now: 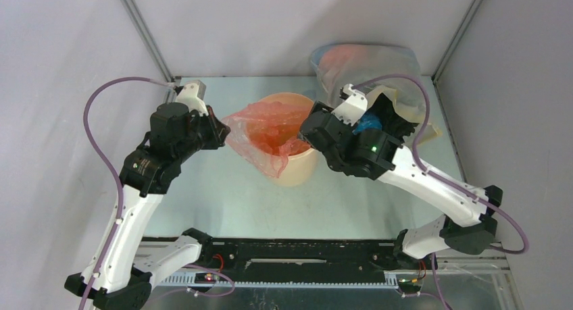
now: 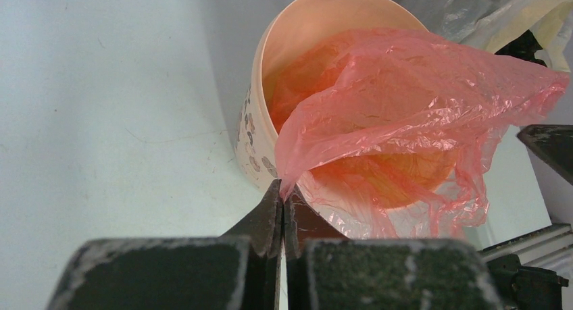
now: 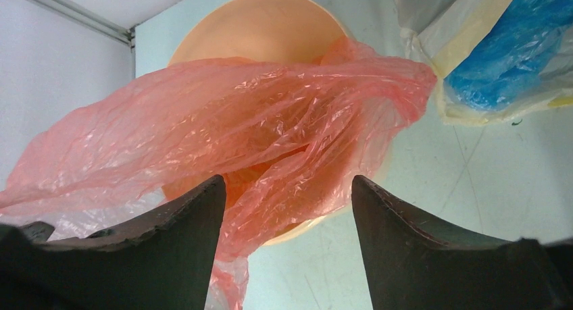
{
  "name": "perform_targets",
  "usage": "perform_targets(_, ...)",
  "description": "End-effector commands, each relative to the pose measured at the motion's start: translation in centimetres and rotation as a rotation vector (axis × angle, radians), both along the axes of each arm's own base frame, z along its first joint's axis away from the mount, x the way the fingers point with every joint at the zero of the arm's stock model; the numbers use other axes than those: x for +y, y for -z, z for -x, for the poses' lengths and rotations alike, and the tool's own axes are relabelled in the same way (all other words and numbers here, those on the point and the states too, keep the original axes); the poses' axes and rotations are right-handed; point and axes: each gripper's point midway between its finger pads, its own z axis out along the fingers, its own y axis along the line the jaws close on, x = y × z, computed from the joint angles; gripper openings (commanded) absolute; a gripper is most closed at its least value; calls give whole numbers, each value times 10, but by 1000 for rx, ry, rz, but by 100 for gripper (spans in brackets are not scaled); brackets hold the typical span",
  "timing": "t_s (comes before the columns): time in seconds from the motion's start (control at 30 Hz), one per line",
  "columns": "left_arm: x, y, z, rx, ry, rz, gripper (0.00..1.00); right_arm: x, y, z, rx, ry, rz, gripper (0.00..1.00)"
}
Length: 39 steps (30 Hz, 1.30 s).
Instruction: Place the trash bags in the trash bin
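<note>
Pink bag (image 1: 267,131) lies across the mouth of the trash bin (image 1: 301,169). Part of it is sunk inside and part spills over the near-left rim and hangs down the outside wall. The bin stands upright mid-desk between the two arms. The bag's long axis runs roughly left to right, from one hand to the other. Left hand (image 2: 282,209) sits just left of the bin with its jaws closed, pinching the bag's left corner. In the left wrist view the film runs right down into the pinch. Right hand (image 3: 287,188) is at the bin's right rim with its jaws apart and nothing clamped. The crumpled bag fills the gap ahead of its fingers; whether they touch the film cannot be told. Likely next job is pushing or dropping the bag fully inside. The right hand is nearer the bulk of it and the left only has the edge. Risk: the thin film clings or drags back out over the rim. More bags sit at the far right corner behind the right arm: a clear one, a cream one and a blue bag (image 3: 503,50), close beside the bin. The desk (image 1: 203,195) is pale, smooth and faintly scratched. Plain grey walls (image 1: 270,26) with metal frame bars close it in on three sides.
</note>
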Motion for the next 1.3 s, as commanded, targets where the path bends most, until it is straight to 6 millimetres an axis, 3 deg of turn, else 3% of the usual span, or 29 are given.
perform_targets(0.0, 2, -9, -1, -40, -3, 3, 0, 10, -11, -7, 5, 23, -74, 70)
perform_targets(0.27, 1, -11, 1, -42, 12, 8, 0, 20, -5, -16, 22, 12, -90, 64)
perform_targets(0.63, 1, -6, 2, -35, 16, -1, 0, 31, 23, -30, 114, 9, -103, 60)
perform_targets(0.67, 1, -6, 2, -35, 17, -2, 0, 31, 23, -30, 118, -3, -97, 54)
perform_targets(0.83, 4, -7, 4, -41, 7, -11, 0, 24, 31, -21, 144, -82, -73, 0)
perform_targets(1.1, 8, -3, 3, -38, -10, -28, 0, -22, 42, 6, 110, -80, -84, 0)
perform_targets(1.27, 10, -6, 4, -44, -16, -28, 0, -40, 40, 15, 104, -77, -36, 0)
